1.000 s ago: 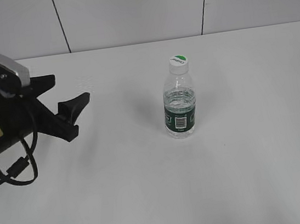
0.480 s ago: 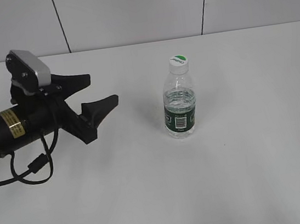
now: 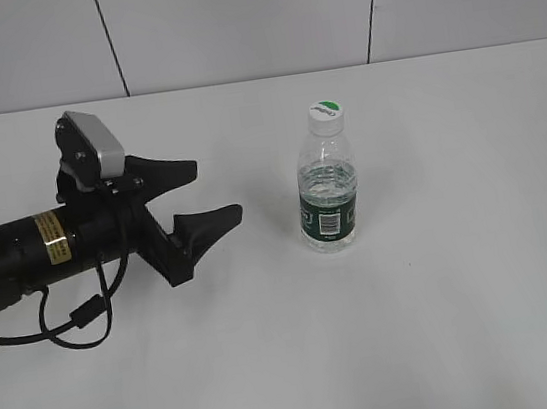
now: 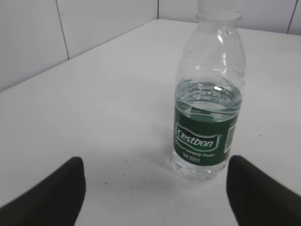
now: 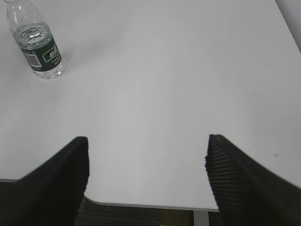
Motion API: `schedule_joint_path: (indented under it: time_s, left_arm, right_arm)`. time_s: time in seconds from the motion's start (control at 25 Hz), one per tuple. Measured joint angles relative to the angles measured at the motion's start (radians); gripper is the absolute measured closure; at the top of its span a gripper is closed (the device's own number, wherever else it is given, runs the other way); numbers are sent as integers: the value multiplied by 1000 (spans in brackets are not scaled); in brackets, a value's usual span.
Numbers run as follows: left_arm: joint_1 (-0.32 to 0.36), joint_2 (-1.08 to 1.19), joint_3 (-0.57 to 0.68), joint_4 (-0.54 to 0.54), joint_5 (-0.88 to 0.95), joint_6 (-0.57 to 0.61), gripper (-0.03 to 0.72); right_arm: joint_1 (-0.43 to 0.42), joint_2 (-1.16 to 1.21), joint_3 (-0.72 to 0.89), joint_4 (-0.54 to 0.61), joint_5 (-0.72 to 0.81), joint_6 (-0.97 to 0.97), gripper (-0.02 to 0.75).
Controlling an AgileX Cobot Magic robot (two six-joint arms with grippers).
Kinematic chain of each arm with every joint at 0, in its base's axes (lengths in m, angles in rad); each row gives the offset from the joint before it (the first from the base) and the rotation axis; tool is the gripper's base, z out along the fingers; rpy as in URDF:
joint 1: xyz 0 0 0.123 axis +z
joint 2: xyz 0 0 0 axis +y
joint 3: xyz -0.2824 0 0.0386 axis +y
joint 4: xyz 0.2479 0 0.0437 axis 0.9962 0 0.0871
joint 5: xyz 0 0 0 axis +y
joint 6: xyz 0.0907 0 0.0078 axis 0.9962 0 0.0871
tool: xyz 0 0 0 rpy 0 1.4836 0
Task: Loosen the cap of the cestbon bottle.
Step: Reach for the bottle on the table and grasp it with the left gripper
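Observation:
The cestbon bottle (image 3: 328, 192) stands upright near the middle of the white table, clear with a dark green label and water inside. Its white cap (image 3: 325, 112) with a green patch sits on the neck. My left gripper (image 3: 216, 187) lies level to the bottle's left, open and empty, its tips pointing at the bottle with a gap between. The left wrist view has the bottle (image 4: 208, 117) ahead and to the right, the left gripper (image 4: 155, 176) open, the cap cut off at the top. From the right wrist view, the bottle (image 5: 38, 44) is far off at upper left, and my right gripper (image 5: 146, 153) hangs open, empty.
The white table (image 3: 450, 322) carries only the bottle. A tiled wall (image 3: 239, 22) runs behind it. The table's near edge (image 5: 141, 203) shows under my right gripper. A black cable (image 3: 76, 316) loops under the left arm.
My left arm has moved rightward across the table toward the bottle, gripper staying open. The bottle has not moved.

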State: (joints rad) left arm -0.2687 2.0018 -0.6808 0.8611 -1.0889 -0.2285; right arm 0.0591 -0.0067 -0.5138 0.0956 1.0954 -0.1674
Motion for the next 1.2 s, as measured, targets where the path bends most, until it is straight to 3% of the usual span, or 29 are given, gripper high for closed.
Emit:
schedule_joint_path:
  time_s: [0.28, 0.68, 1.2]
  left_arm:
    - [0, 60, -86, 154, -27, -80, 127]
    - [0, 127, -171, 270, -47, -178, 101]
    - [-82, 185, -271, 280, -28, -221, 99]
  right_arm:
    - [0, 0, 0, 0, 0, 0, 150]
    - [0, 0, 0, 0, 0, 0, 150]
    - [0, 0, 0, 0, 0, 0, 150]
